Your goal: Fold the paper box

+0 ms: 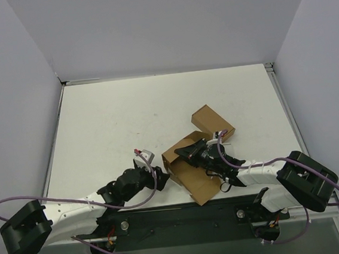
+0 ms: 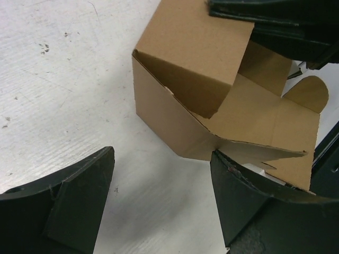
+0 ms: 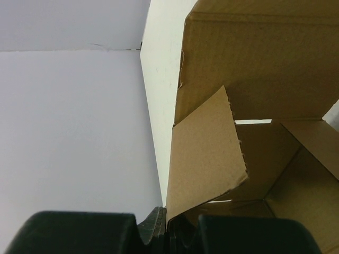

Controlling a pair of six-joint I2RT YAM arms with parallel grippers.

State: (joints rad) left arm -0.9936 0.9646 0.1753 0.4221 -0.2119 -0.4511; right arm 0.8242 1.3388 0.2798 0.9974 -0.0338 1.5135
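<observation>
The paper box [image 1: 194, 181] is a half-formed brown kraft carton with loose flaps, lying near the table's front edge between the arms. My right gripper [image 1: 187, 152] is shut on one thin wall of the box [image 3: 254, 69]; in the right wrist view the jaws [image 3: 168, 225] pinch the cardboard's edge. My left gripper [image 1: 157, 175] sits just left of the box, low over the table. It is open [image 2: 161, 153] with only bare table between the fingers. Its right fingertip [image 2: 225, 166] touches the pointed lower flap of the box [image 2: 180, 53].
A longer oblong brown carton [image 1: 212, 123] lies just behind the box, to the right of centre. The white table [image 1: 126, 113] is fenced by grey walls at the left, back and right. The right arm's black gripper body [image 2: 280, 24] hangs over the box's far side.
</observation>
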